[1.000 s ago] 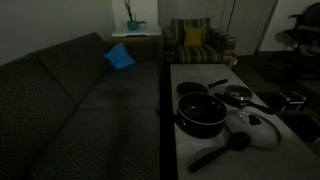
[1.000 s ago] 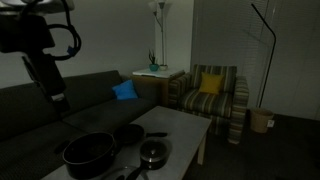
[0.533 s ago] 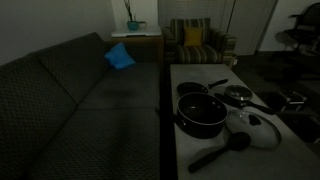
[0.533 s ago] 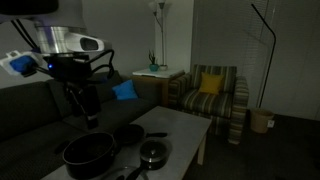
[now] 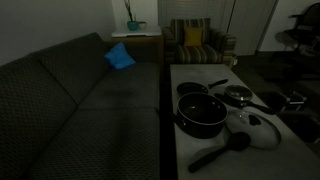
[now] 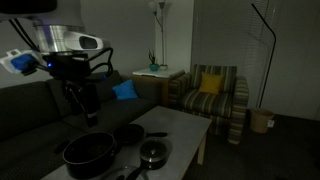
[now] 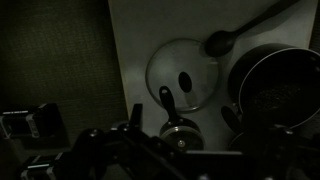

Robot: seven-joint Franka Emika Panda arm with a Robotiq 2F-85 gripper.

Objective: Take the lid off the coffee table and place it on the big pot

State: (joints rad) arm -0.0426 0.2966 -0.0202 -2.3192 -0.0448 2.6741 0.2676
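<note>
The gripper [image 6: 89, 113] is hanging over the coffee table [image 6: 178, 124] (fingers fully open); descending, it is still well clear of the glass lid [image 7: 183, 75] and the spoon [image 7: 222, 41].

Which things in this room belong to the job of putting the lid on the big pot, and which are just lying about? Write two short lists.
Belong to the job:
lid
big pot
coffee table

Just lying about:
black spoon
long-handled pan
small saucepan
blue cushion
armchair
sofa
</note>
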